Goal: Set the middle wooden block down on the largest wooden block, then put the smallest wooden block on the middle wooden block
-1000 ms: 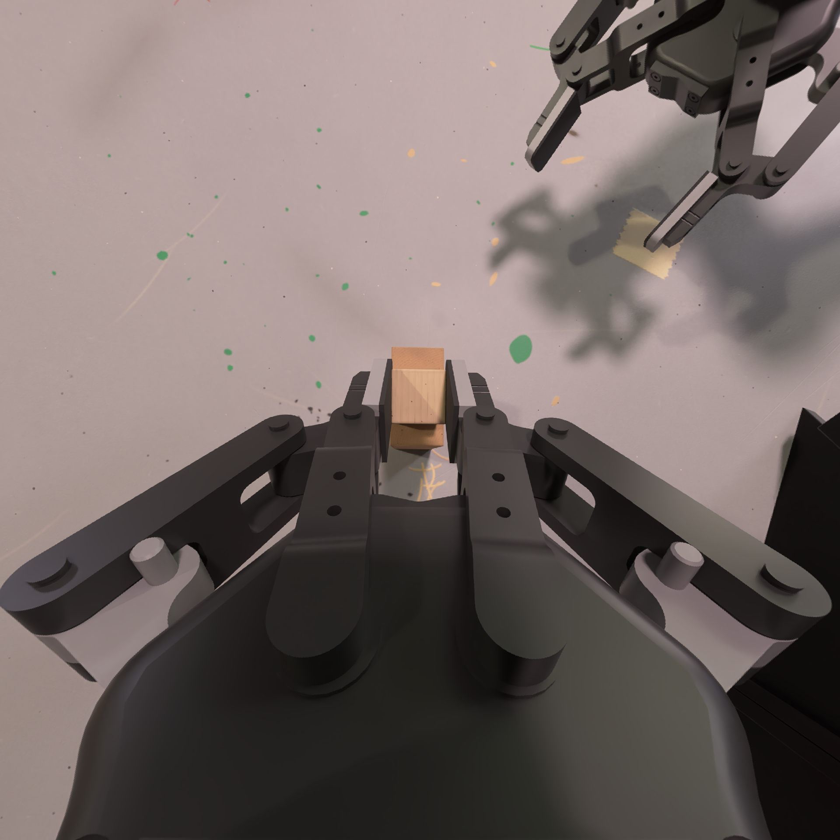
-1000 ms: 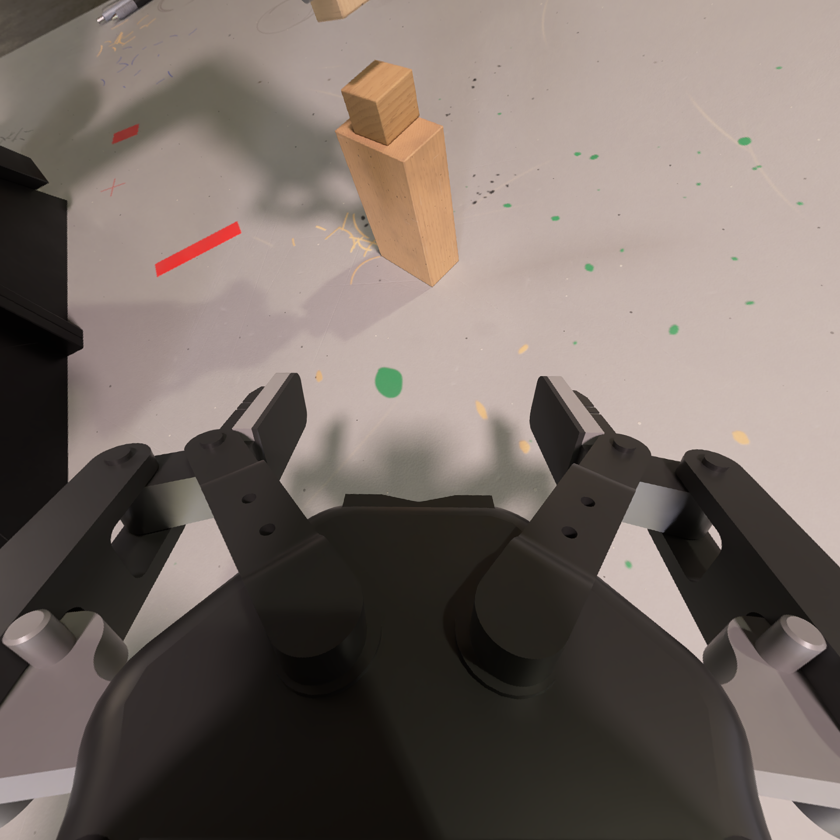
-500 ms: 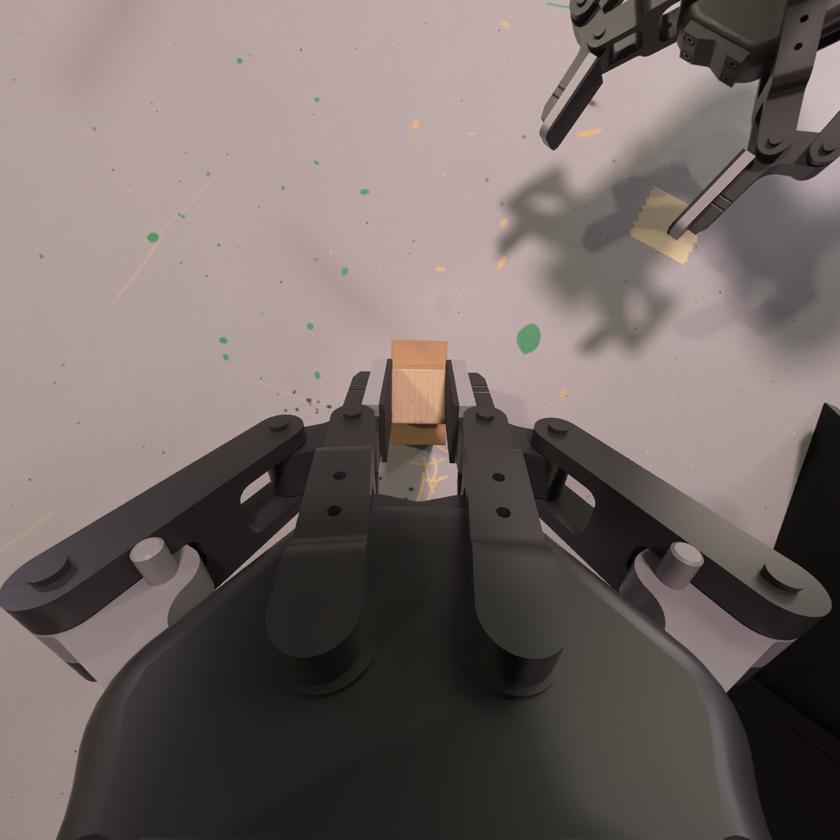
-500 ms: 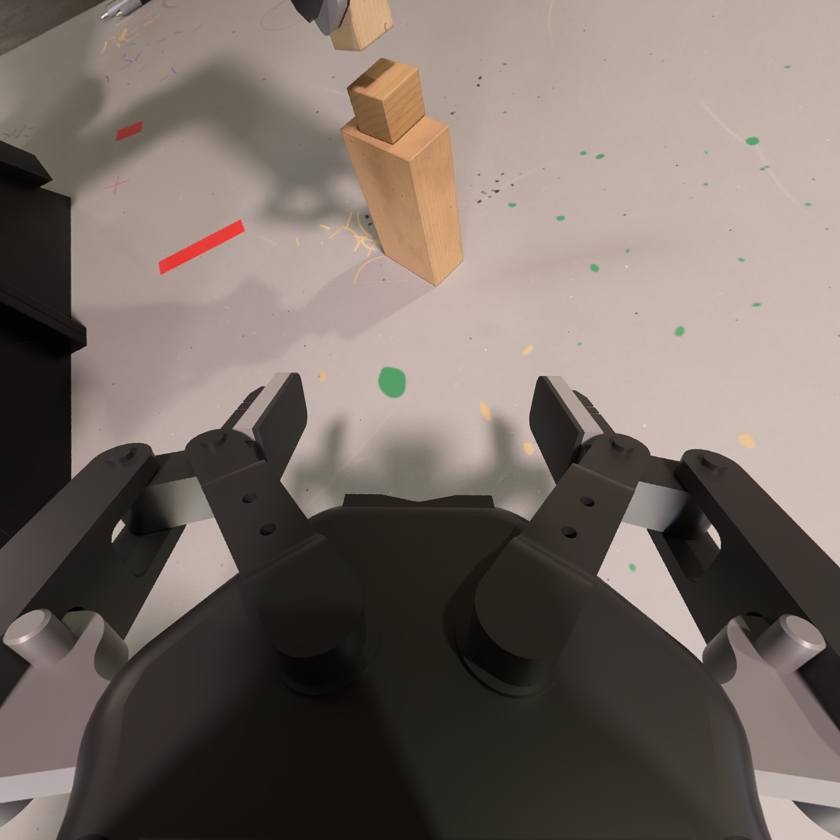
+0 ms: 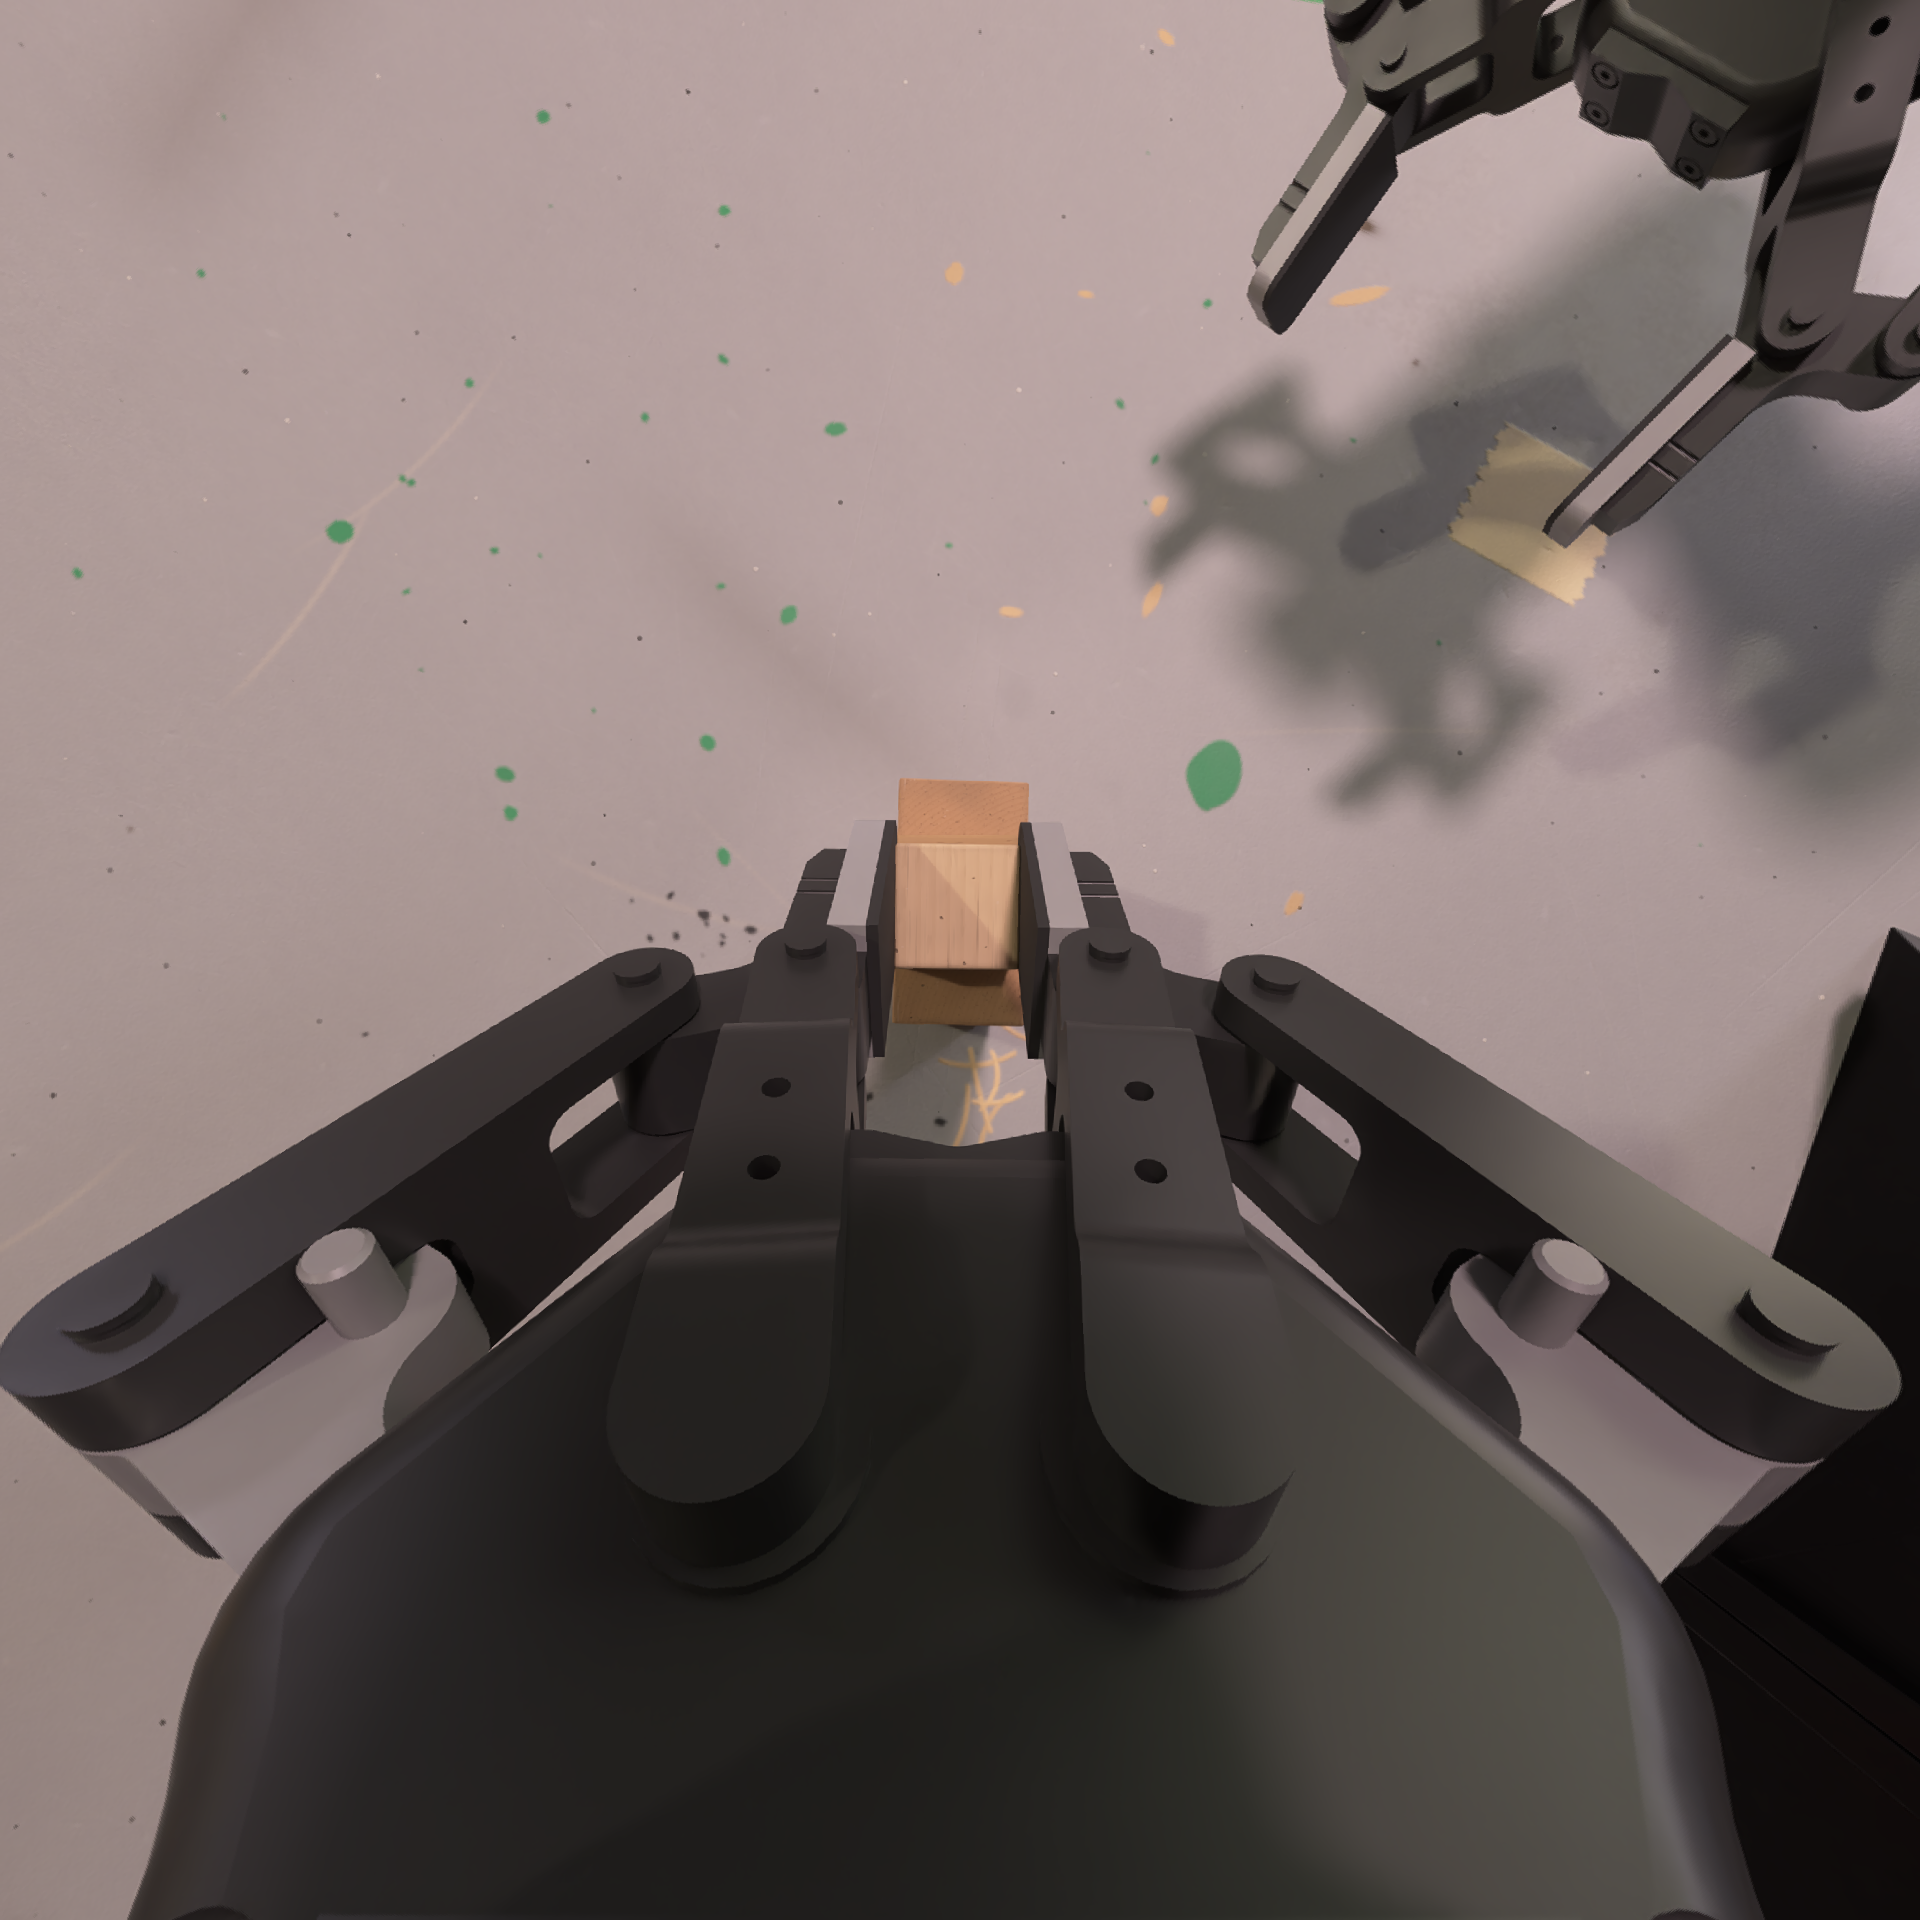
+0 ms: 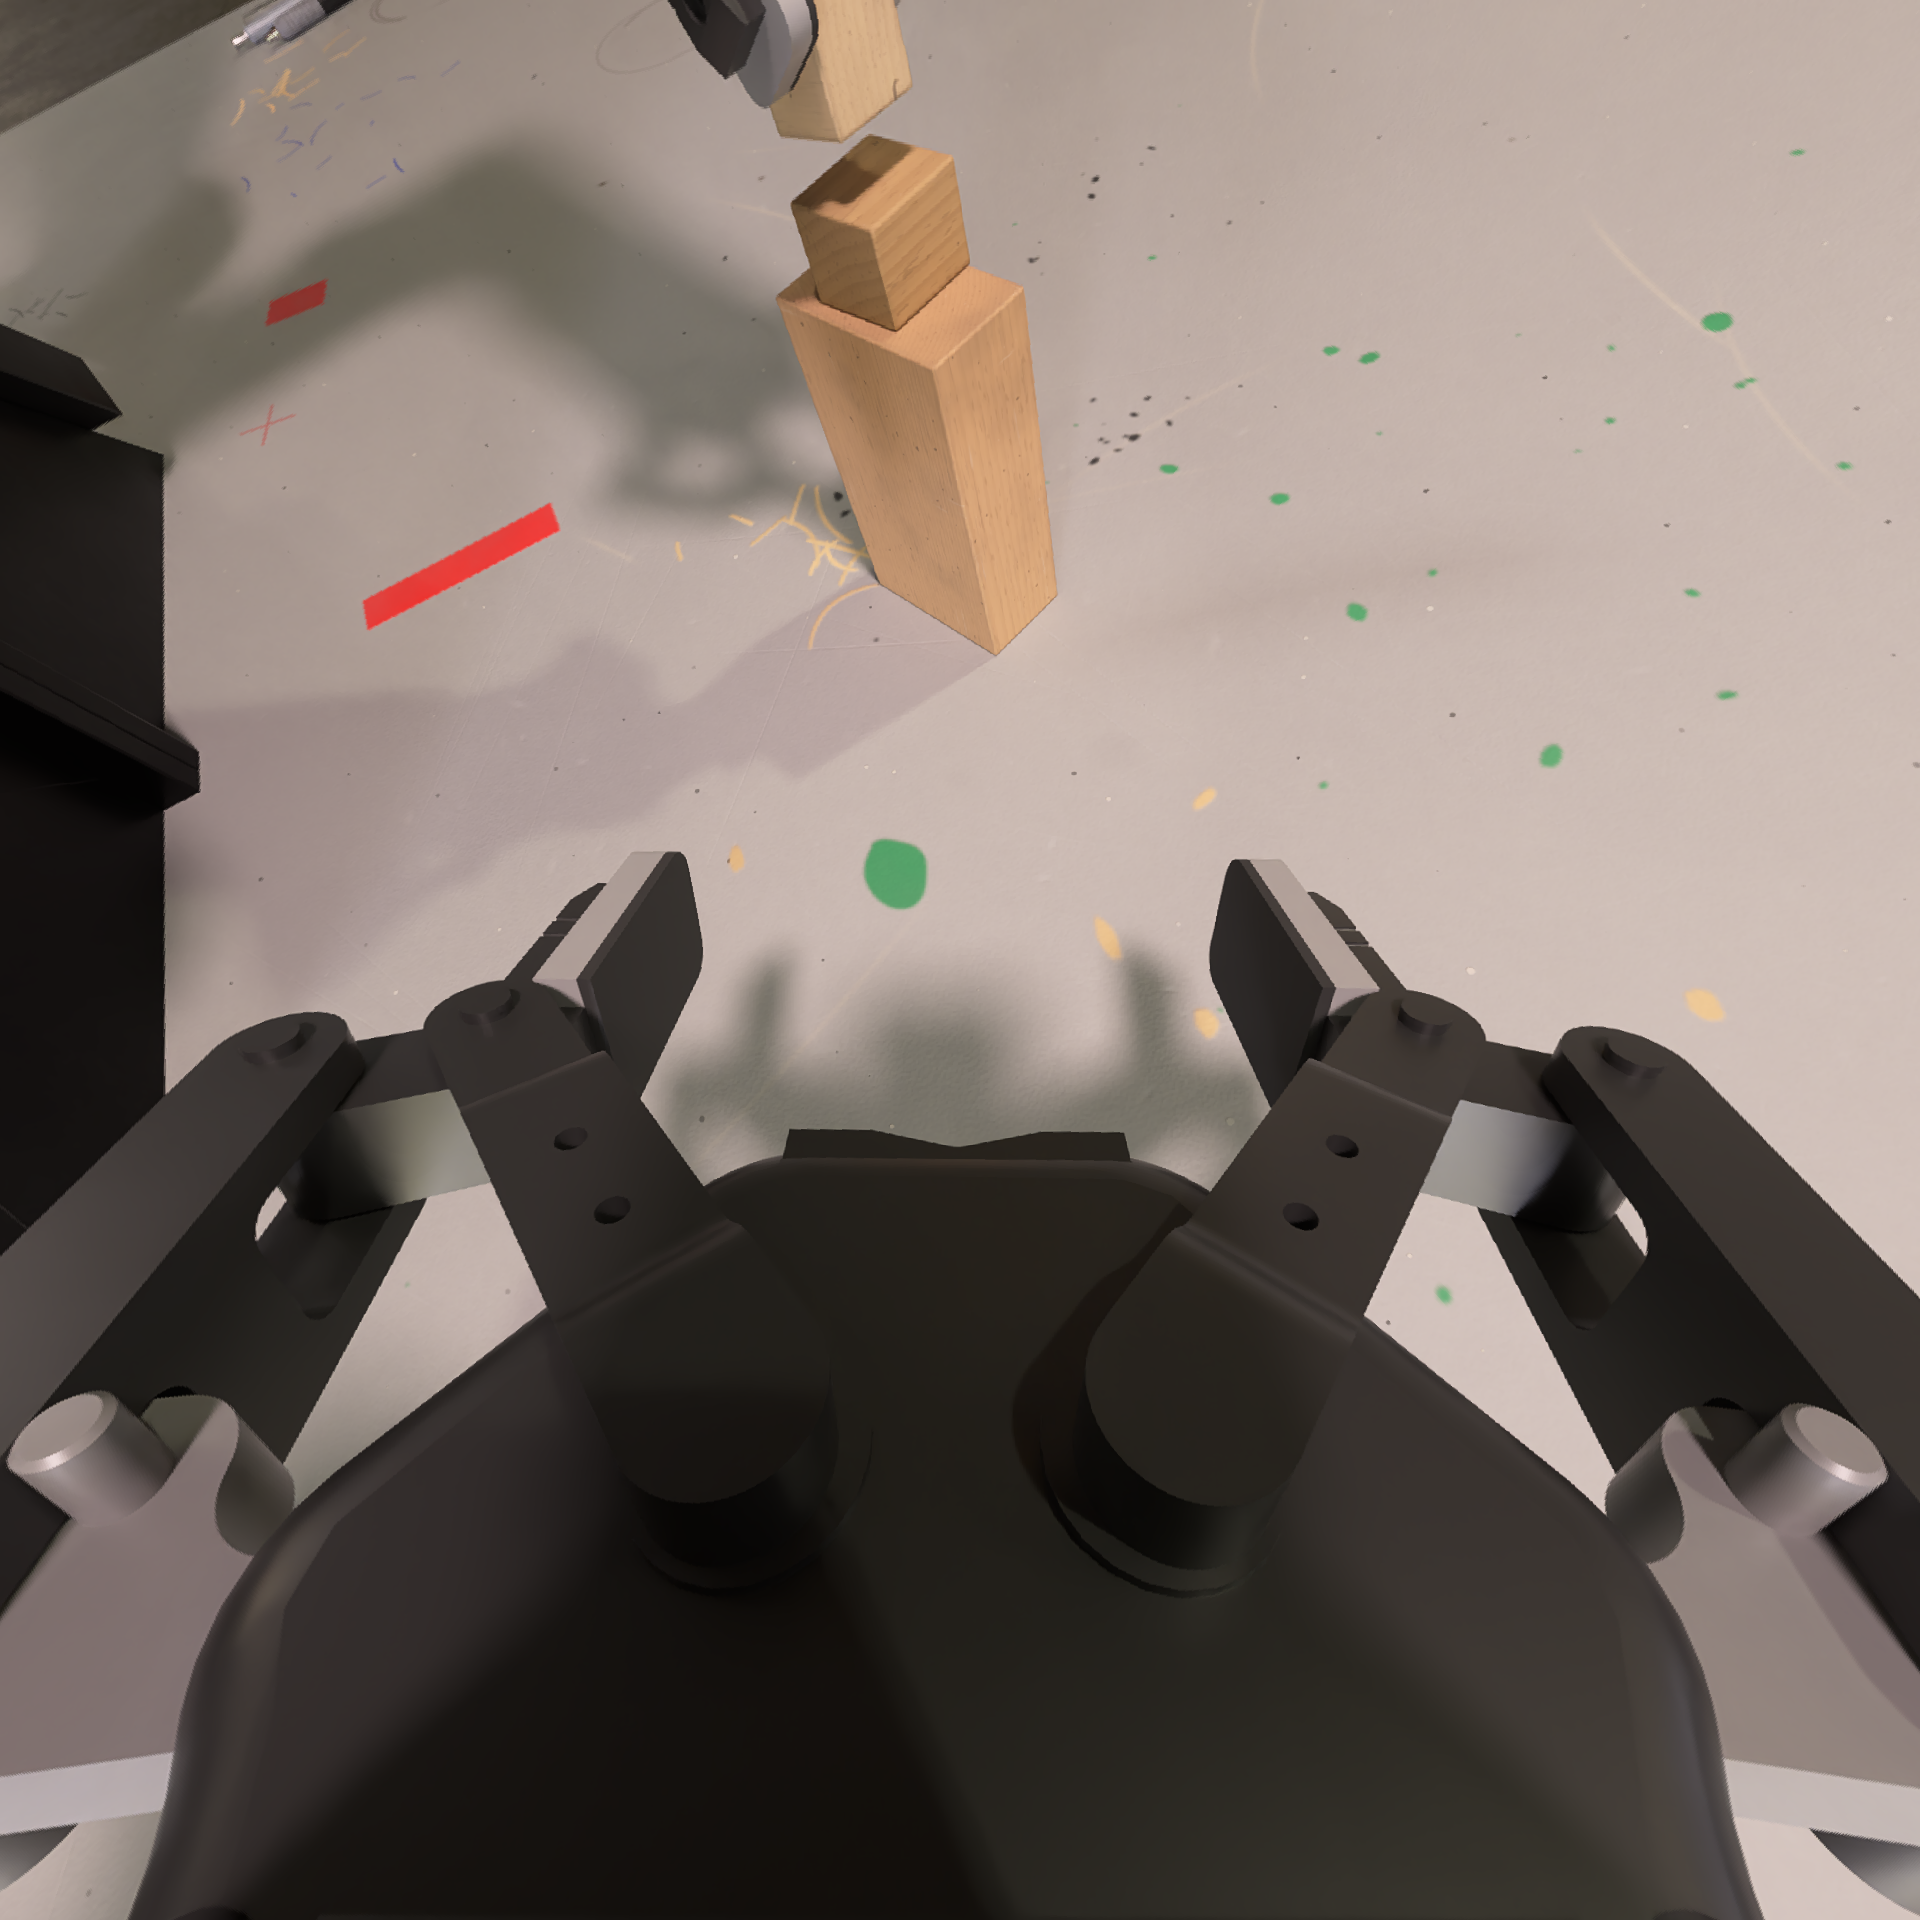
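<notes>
Smallest wooden block (image 5: 954, 906) clamped in left end effector (image 5: 956, 914), just above middle wooden block (image 6: 883, 231), right end effector (image 6: 956, 935) spread apart.

My left tool (image 5: 956, 914) is matt dark plastic with pale brushed-metal pins, and it grips the smallest block (image 5: 954, 904) of pale, smooth, fine-grained wood. At the upper middle of the right wrist view, the largest block (image 6: 935, 457) and middle block (image 6: 883, 229) show the same satiny wood. The surface (image 6: 1351, 727) is matt grey, paint-flecked.
</notes>
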Tool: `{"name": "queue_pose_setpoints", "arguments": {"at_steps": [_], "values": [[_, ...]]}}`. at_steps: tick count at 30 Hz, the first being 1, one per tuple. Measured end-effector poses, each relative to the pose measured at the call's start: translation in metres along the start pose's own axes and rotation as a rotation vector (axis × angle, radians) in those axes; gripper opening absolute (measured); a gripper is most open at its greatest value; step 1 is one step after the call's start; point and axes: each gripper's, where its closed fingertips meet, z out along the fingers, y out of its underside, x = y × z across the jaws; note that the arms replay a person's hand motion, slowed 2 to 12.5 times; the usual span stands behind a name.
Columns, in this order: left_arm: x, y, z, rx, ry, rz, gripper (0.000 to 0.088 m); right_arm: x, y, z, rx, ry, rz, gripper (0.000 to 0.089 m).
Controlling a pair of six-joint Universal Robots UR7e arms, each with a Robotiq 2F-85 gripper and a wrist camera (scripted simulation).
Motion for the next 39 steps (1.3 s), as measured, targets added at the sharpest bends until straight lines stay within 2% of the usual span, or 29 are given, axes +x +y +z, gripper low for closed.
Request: {"name": "queue_pose_setpoints", "arguments": {"at_steps": [39], "values": [[0.0003,0.0032,0.0065,-0.021,0.019,-0.005,0.0206,0.0007,0.0002,0.0001,0.000,-0.001,0.003,0.0842]]}}
